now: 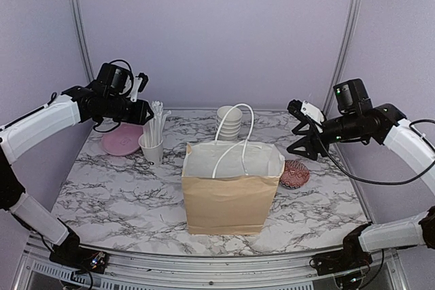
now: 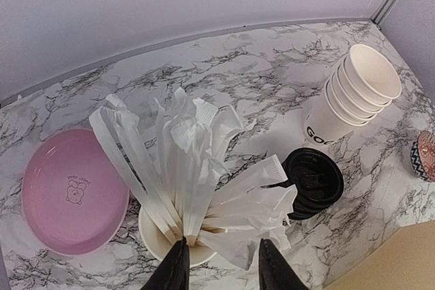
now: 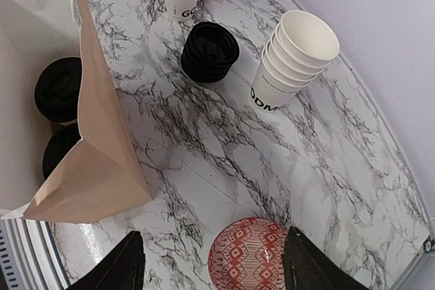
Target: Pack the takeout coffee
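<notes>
Two takeout coffees with black lids (image 3: 58, 89) (image 3: 60, 152) stand inside the open brown bag (image 1: 231, 191), seen in the right wrist view; in the top view the bag's wall hides them. My left gripper (image 2: 221, 263) is open and empty, just above the white cup of paper-wrapped straws (image 2: 170, 236); in the top view it (image 1: 148, 115) is at the back left. My right gripper (image 3: 214, 256) is wide open and empty above the red patterned bowl (image 3: 251, 256), to the right of the bag (image 3: 95, 154); in the top view it (image 1: 302, 134) is at the right.
A stack of lidless white cups (image 1: 229, 121) stands behind the bag. A stack of black lids (image 3: 209, 51) lies between it and the straw cup (image 1: 151, 147). A pink plate (image 1: 122, 139) is at the back left. The red bowl (image 1: 295, 173) sits right of the bag.
</notes>
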`<state>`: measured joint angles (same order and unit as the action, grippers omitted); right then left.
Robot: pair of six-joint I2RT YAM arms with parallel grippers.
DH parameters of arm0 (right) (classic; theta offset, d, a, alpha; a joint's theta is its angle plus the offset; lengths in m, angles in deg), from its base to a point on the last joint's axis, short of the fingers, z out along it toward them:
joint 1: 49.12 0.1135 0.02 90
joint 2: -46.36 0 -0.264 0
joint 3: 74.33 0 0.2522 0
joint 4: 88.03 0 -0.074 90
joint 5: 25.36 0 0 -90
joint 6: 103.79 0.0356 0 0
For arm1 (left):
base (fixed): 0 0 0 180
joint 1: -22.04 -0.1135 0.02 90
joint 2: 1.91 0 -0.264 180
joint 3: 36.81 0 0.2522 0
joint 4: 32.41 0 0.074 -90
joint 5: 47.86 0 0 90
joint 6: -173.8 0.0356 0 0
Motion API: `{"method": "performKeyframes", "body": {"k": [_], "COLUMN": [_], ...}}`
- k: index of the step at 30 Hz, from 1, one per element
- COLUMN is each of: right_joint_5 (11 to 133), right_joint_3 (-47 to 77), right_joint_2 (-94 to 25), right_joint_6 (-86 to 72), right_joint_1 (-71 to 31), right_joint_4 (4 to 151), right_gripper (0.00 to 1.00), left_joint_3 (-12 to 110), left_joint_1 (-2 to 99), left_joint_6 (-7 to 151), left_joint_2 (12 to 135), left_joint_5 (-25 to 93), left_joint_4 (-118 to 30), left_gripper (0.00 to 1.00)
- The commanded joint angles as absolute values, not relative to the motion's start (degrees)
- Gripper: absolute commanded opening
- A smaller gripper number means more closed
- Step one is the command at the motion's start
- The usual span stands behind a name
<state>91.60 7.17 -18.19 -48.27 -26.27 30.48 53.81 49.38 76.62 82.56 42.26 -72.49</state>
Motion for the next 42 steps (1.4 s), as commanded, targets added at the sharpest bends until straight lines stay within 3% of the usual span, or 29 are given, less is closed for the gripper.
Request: {"method": "performKeyframes", "body": {"k": [1, 4, 13, 25, 36, 42], "right_joint_5": [92.4, 92.4, 92.3, 91.4, 89.0, 88.5], "right_joint_3": [6.8, 6.8, 6.8, 8.5, 9.4, 9.9], "right_joint_2": [-18.2, -18.4, -18.5, -20.4, -21.4, -21.5], "right_joint_6": [-47.9, -47.9, -48.0, -48.4, -48.3, -48.2], "right_joint_1": [-26.7, -26.7, -26.7, -26.7, -26.7, -26.8], "right_joint_4": [31.9, 31.9, 31.9, 31.4, 30.8, 30.7], "right_gripper": [0.67, 0.67, 0.67, 0.67, 0.66, 0.66], "left_joint_3": [55.6, 55.8, 57.9, 72.6, 80.0, 78.7], "left_joint_1": [49.5, 49.5, 49.7, 52.2, 60.8, 72.7], "left_joint_6": [77.2, 77.3, 77.1, 75.7, 66.2, 65.1], "left_joint_2": [83.6, 84.5, 83.1, 69.7, 64.0, 68.7], "left_joint_5": [42.7, 43.2, 44.2, 50.1, 28.8, 30.7], "left_joint_4": [-71.6, -71.7, -73.8, -89.6, -86.9, -83.0], "left_gripper": [0.36, 0.35, 0.0, 0.0, 0.0, 0.0]}}
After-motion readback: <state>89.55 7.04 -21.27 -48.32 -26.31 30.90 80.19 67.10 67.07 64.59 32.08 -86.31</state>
